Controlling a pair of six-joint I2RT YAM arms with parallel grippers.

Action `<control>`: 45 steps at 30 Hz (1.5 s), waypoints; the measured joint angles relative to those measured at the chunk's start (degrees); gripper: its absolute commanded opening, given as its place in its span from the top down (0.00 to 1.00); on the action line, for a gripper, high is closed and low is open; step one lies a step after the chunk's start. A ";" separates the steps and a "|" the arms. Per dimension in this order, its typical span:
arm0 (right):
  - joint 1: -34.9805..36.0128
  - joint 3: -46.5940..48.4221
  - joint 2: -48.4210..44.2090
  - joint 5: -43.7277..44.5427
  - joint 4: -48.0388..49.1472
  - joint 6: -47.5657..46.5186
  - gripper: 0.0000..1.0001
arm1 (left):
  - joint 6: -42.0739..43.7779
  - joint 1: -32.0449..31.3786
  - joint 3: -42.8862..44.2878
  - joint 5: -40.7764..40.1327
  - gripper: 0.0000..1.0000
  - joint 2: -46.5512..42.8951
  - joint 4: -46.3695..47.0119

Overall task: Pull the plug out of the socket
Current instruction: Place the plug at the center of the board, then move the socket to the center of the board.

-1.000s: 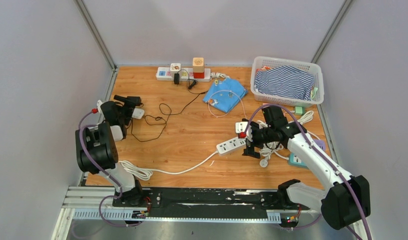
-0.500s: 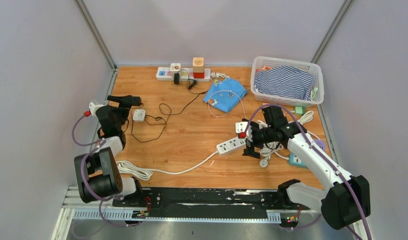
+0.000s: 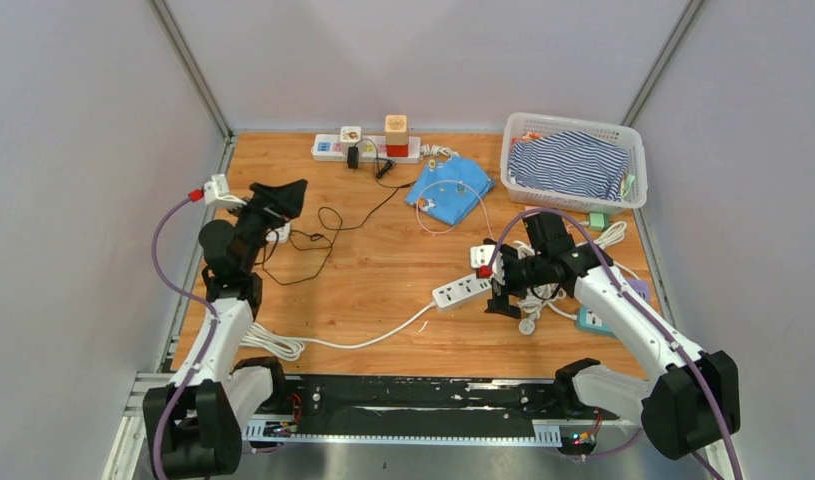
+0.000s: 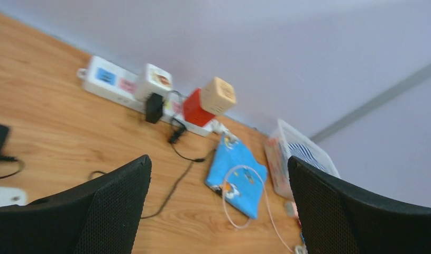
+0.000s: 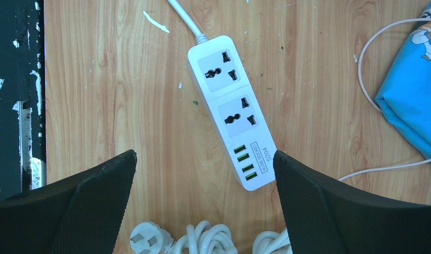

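A white power strip (image 3: 368, 148) lies at the table's far edge, with a black plug (image 3: 353, 156) and a red and tan cube adapter (image 3: 396, 135) seated in it. In the left wrist view the strip (image 4: 110, 80), the black plug (image 4: 154, 107) and the adapter (image 4: 209, 101) show ahead. My left gripper (image 3: 271, 203) is raised, open and empty (image 4: 218, 161), well short of that strip. My right gripper (image 3: 498, 290) hangs open and empty (image 5: 203, 153) over a second white strip (image 5: 231, 111) whose sockets are empty.
A blue cloth (image 3: 449, 187) with a thin white cable lies mid-back. A white basket (image 3: 573, 128) holds striped cloth at back right. A white charger (image 3: 276, 230) and a black cable (image 3: 323, 230) lie left. Coiled white cables with a loose plug (image 5: 118, 239) lie near my right gripper.
My left arm has lifted from low by the table's left edge and swung up and right, its gripper now facing the far strip. The right arm has not moved.
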 measured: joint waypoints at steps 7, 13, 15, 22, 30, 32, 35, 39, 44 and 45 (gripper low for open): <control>-0.02 0.00 -0.13 -0.07 -1.03 -0.81 0.00 | 10.62 -14.86 -0.63 3.63 0.00 -4.57 0.09; -1.20 0.35 -0.96 -0.92 -2.78 -0.96 0.00 | 24.92 -33.44 -6.23 1.40 0.00 -8.72 0.11; -2.34 0.90 -1.31 -1.29 -3.45 -0.96 0.00 | 29.40 -37.99 -7.69 -0.81 0.00 -8.63 0.09; -6.27 1.77 -1.84 -2.19 -4.15 -0.98 0.00 | 45.64 -56.30 -6.01 -13.20 0.00 2.25 -0.28; -11.76 2.01 -1.88 -2.56 -5.09 -0.96 0.00 | 53.79 -61.72 -2.47 -17.25 0.00 17.29 5.66; -12.94 2.01 -1.88 -2.45 -5.14 -0.96 0.00 | 53.53 -61.75 -2.34 -15.96 0.00 20.48 8.13; -14.47 2.10 -1.64 -2.10 -5.20 -0.92 0.00 | 51.67 -61.77 -0.81 -13.62 0.00 25.29 9.90; -16.09 2.89 0.22 -1.53 -5.29 -0.28 0.00 | 48.04 -62.03 2.95 -11.17 0.00 32.11 11.41; -17.46 3.52 2.93 -0.55 -5.31 0.90 0.00 | 46.47 -65.16 5.07 -13.55 0.00 35.89 10.91; -17.90 3.63 3.37 -0.42 -5.31 1.09 0.00 | 46.97 -66.55 5.73 -15.19 0.00 36.15 10.05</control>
